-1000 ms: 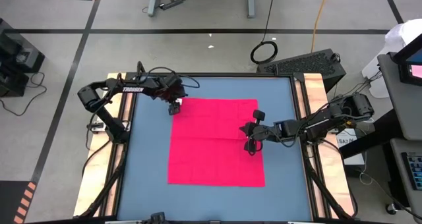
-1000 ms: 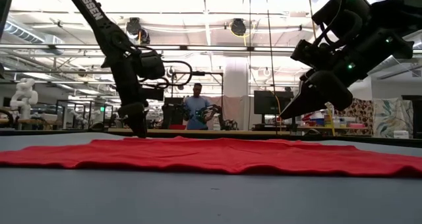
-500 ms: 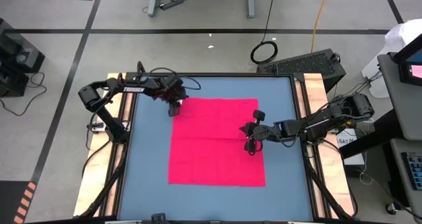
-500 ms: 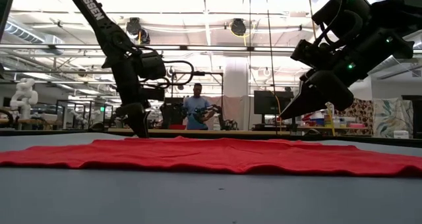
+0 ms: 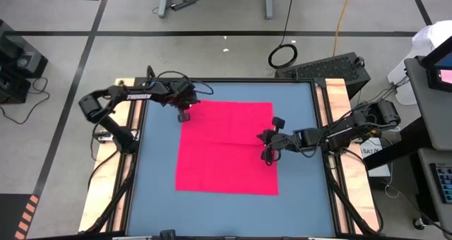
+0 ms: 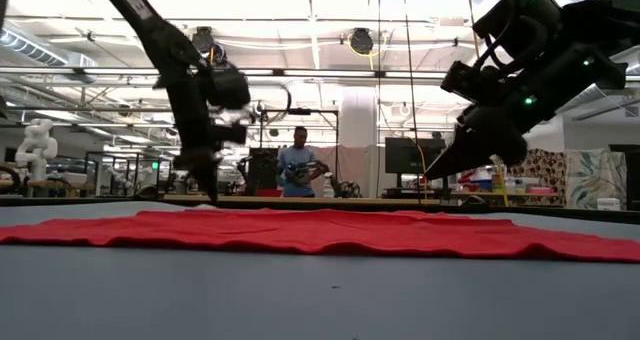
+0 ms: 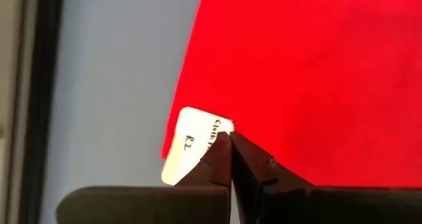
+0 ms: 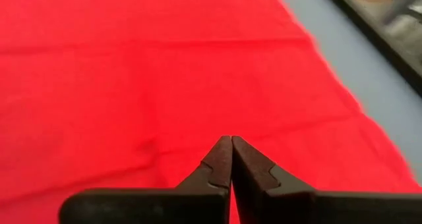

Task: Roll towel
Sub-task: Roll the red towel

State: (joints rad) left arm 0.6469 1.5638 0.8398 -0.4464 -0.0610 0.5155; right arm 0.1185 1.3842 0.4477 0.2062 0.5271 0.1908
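The red towel (image 5: 226, 152) lies spread flat on the blue table (image 5: 155, 169). Its white tag (image 7: 188, 145) sticks out at the far left corner. My left gripper (image 5: 185, 116) stands at that corner, shut on the towel's edge right beside the tag. My right gripper (image 5: 266, 157) is shut and hangs above the towel near its right edge. In the low view its tip (image 6: 428, 176) is clear of the cloth. My left gripper pinches the towel's far left corner (image 7: 239, 133) between its two fingertips, right where the tag joins the cloth. The fingers come from above, pointing down. The rest of the towel lies flat on the table.
Bare blue tabletop lies to the left of the towel and along the near edge (image 5: 226, 215). Wooden rails (image 5: 106, 190) run down both sides of the table. A person (image 6: 300, 170) stands far back in the room.
My left gripper has shut on the towel's far left corner and moved a little toward the table's left and far edges. The whole towel has slid with it, staying flat.
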